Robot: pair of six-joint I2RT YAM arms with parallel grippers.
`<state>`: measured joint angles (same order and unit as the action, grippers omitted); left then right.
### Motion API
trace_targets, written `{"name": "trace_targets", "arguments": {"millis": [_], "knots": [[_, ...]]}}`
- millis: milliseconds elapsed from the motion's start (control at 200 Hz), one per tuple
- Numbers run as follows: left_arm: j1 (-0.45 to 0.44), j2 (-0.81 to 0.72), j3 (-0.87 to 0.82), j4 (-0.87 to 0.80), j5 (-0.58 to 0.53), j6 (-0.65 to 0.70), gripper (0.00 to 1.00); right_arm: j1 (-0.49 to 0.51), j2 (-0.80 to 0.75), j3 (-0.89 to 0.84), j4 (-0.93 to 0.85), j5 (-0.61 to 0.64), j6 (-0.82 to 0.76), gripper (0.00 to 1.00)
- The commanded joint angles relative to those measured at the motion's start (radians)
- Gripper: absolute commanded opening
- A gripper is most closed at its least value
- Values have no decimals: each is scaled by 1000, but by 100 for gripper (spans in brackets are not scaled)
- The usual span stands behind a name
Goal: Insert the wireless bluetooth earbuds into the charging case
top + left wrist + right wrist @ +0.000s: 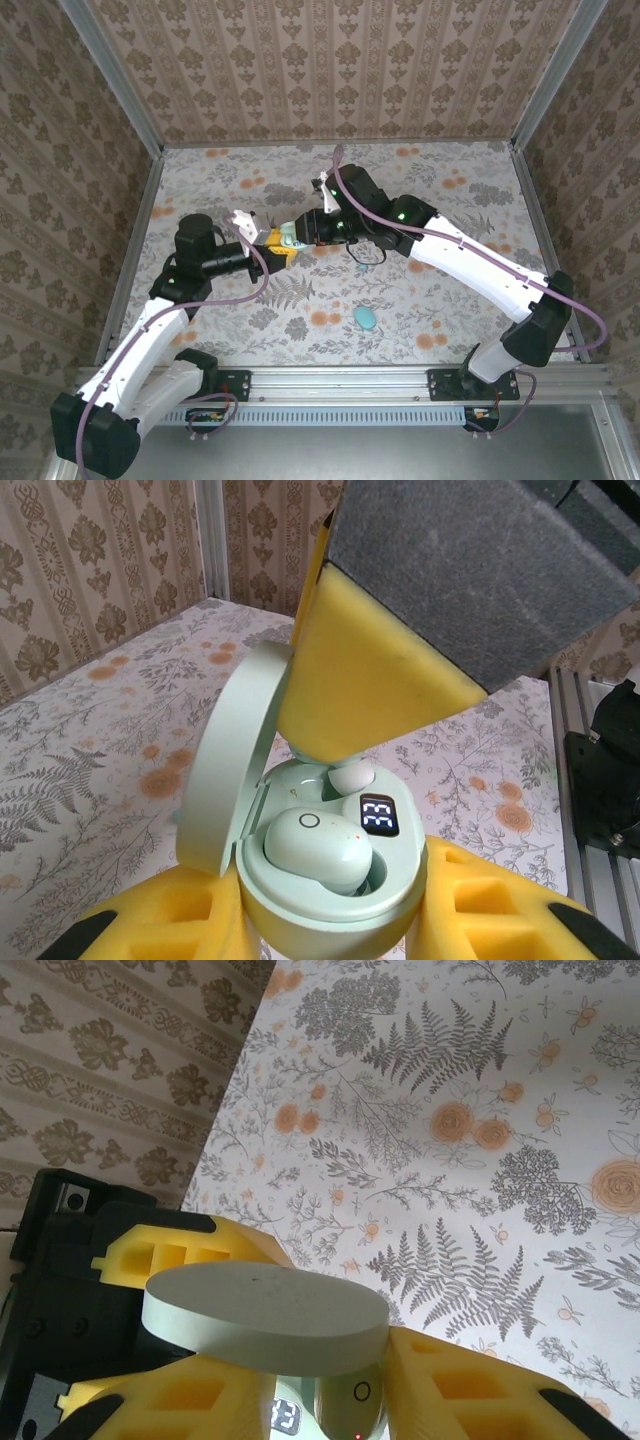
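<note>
**While case is clamped: visibility & gripper status**

Because the raised lid (265, 1315) covers most of the charging case (300, 905) in the R wrist view, only the display (283, 1418) and one earbud (355, 1400) show there, cut off at frame bottom. In the L wrist view, the yellow pad (370, 680) of R gripper (330, 1400) hides most of the second earbud (350, 777); pad-to-bud contact can't be confirmed. Seated earbud (315, 845) sits in its well beside the display.

L gripper (330, 910): closed tight on case, foam fingers each side.

R gripper: jaws part-way apart over case interior; whether it grips anything, cannot tell.

Blue oval (366, 318) lies on table (450, 200), well apart.
</note>
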<state>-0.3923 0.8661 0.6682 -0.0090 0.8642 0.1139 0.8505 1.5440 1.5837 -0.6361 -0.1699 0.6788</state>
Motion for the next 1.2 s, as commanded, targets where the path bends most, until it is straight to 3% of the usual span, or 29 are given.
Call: {"name": "trace_targets", "arguments": {"millis": [0, 155, 590, 1195], "knots": [[-8, -5, 10, 11, -2, 12, 0, 35, 10, 57, -16, -3, -38, 33], [-8, -5, 10, 11, 0, 9, 0, 49, 28, 78, -52, 31, -68, 32], [-8, 1, 8, 18, 0, 9, 0, 80, 71, 146, -129, 86, -162, 18], [-7, 20, 16, 27, 6, -2, 0, 148, 172, 297, -259, 107, -312, 18]]}}
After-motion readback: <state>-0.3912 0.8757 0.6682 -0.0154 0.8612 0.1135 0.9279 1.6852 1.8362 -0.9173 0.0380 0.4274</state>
